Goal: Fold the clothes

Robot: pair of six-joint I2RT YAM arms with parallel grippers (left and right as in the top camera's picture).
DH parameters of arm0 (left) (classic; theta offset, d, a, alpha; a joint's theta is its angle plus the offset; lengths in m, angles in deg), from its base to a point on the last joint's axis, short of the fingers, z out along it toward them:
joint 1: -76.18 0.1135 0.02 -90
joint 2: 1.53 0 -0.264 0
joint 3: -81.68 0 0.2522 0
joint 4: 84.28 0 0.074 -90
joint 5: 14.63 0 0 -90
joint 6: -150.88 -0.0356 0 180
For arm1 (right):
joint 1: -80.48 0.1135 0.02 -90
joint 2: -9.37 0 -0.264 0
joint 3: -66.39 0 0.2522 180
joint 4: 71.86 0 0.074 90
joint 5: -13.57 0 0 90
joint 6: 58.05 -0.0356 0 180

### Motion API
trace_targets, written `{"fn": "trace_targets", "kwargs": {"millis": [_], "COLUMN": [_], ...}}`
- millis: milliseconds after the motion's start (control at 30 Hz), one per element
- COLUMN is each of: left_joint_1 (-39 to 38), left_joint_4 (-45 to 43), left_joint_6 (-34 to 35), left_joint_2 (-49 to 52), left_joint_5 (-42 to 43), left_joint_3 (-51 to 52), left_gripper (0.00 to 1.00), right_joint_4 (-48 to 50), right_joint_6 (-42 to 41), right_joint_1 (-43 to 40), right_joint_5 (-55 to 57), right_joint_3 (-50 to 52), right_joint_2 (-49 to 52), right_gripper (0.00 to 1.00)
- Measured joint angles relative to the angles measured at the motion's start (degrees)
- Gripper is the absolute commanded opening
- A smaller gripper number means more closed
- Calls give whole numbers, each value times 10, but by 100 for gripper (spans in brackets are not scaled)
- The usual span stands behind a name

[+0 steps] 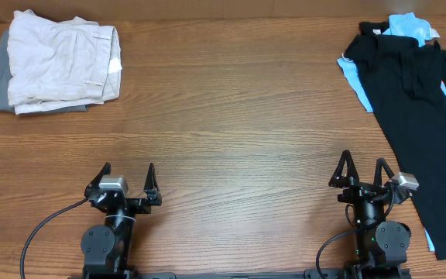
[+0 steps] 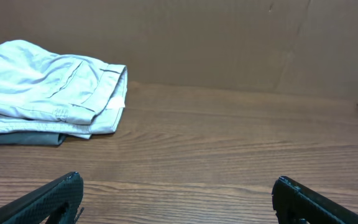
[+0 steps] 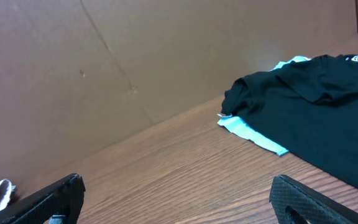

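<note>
Black shirt (image 1: pixel 416 116) lies unfolded at the table's (image 1: pixel 223 116) right side, seen overhead, on top of a light blue polo (image 1: pixel 352 77). The left gripper (image 1: pixel 128 172) and right gripper (image 1: pixel 362 163) stand wide apart and empty. A folded white pile (image 1: pixel 60 66) sits far left.

Left wrist: pile ahead-left, jaws wide.

Right wrist: the shirt's bunched edge lies ahead-right. Recommended: pinch the black layer only, then draw it to centre before flattening.

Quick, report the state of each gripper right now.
Left gripper: open, holding nothing.
Right gripper: open, holding nothing.
</note>
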Motion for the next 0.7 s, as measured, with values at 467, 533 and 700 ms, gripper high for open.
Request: {"fn": "trace_targets", "kwargs": {"millis": [467,533,700], "left_joint_1": [0,0,0], "left_joint_4": [0,0,0], "left_joint_6": [0,0,0], "left_joint_2": [0,0,0], "left_joint_5": [0,0,0], "left_joint_3": [0,0,0], "left_gripper": [100,100,100], "right_joint_4": [0,0,0], "right_joint_6": [-8,-8,-9], "right_joint_1": [0,0,0], "right_joint_5": [2,2,2], "right_joint_3": [0,0,0], "right_joint_2": [0,0,0], "right_gripper": [100,100,100]}}
